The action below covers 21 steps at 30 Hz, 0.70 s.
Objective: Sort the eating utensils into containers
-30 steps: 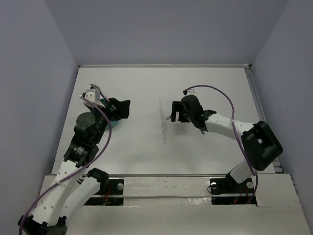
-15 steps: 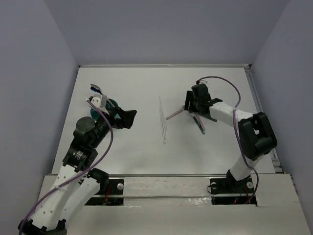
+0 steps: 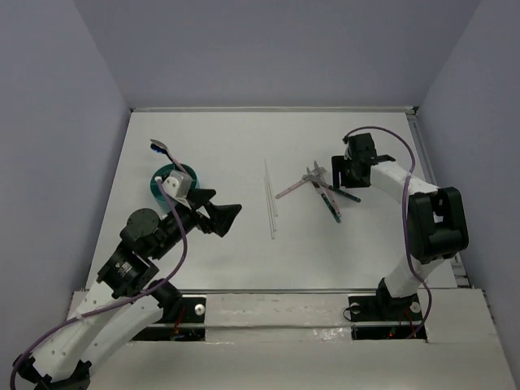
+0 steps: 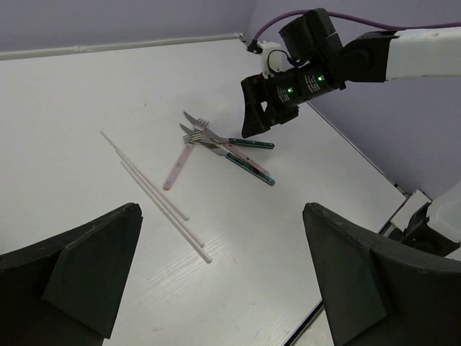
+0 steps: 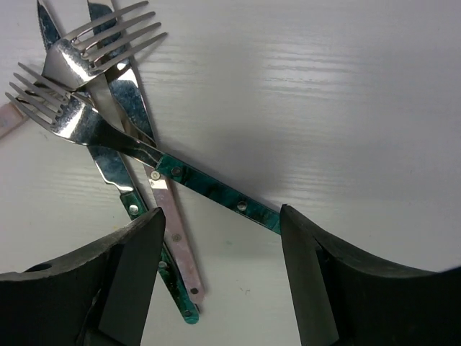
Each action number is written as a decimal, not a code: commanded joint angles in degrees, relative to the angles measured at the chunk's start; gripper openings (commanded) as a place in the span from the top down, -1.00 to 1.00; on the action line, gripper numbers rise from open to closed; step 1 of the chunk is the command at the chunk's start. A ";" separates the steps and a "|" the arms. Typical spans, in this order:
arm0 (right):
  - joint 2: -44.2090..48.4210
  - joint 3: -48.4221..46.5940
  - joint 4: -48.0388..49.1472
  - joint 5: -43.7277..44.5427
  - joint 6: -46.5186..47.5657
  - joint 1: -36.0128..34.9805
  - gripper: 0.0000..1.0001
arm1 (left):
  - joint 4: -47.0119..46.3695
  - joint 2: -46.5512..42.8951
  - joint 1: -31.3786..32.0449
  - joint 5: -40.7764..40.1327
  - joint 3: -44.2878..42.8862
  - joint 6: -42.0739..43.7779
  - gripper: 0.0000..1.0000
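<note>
The teal cup [image 3: 185, 173] stands at the left with a blue spoon [image 3: 158, 147] sticking out of it. My left gripper [image 3: 219, 208] is open and empty, just right of the cup, over bare table [image 4: 223, 288]. A crossed pile of forks and knives [image 3: 318, 185] with green and pink handles lies right of centre. My right gripper [image 3: 340, 177] is open and empty, low over the handle ends of the pile [image 5: 223, 281]. A green-handled fork [image 5: 216, 191] and a pink handle [image 5: 178, 241] lie between its fingers. A pink-handled piece [image 4: 178, 164] lies at the pile's left.
Three thin white chopsticks [image 3: 270, 199] lie side by side in the middle of the table, also seen in the left wrist view [image 4: 155, 193]. Raised rails run along the table's far edge [image 3: 268, 109] and right edge [image 3: 424, 162].
My left gripper has drawn back from the cup toward the near right, leaving the blue spoon in it. My right gripper has moved right, off the pile toward its handle ends.
</note>
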<state>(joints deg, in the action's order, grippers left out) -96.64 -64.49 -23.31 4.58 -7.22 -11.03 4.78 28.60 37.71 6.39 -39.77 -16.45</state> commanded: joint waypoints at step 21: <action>-16.74 -14.34 -11.06 -3.34 19.78 0.13 -0.45 | -0.82 -3.46 5.35 -3.23 -2.24 1.95 -0.93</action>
<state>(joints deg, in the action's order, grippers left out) -111.42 -77.08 -31.68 3.64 8.03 -10.94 5.61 24.99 42.72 3.16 -39.88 -15.27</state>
